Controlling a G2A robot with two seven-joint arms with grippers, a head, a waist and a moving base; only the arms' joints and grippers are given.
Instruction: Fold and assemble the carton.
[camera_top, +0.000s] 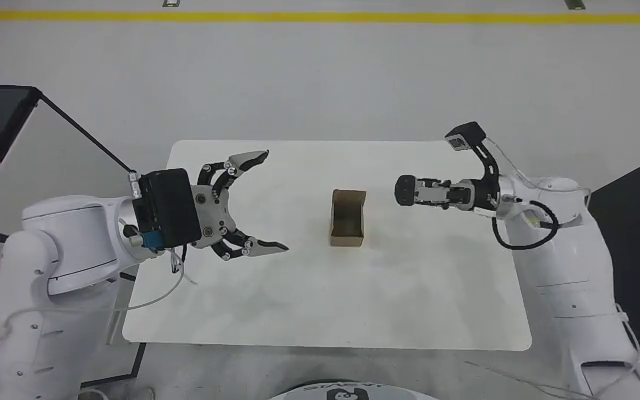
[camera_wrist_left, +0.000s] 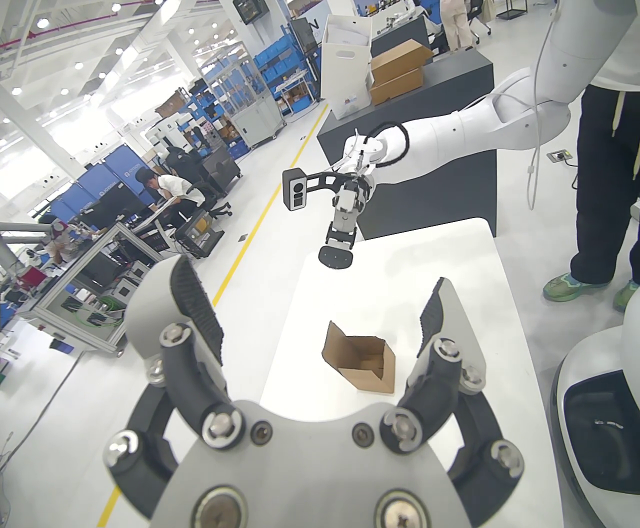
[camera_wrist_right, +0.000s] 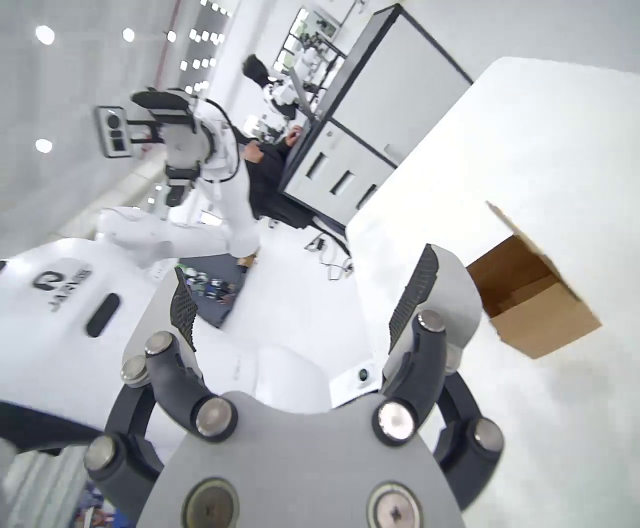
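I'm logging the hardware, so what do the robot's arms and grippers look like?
Both arms are glossy white shells. The left gripper and right gripper match: grey plate with screws, black linkages, white fingers with black ribbed pads. A black cable loops at the right wrist.

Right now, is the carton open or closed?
Open: the carton stands on the table, top unclosed, its empty brown inside visible from above.

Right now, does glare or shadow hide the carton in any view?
Top view: carton evenly lit, no glare on the table. Left wrist view: its inside is shaded yet readable; the wide lens bows the table edge. Right wrist view: table very bright, carton interior dim, walls visible.
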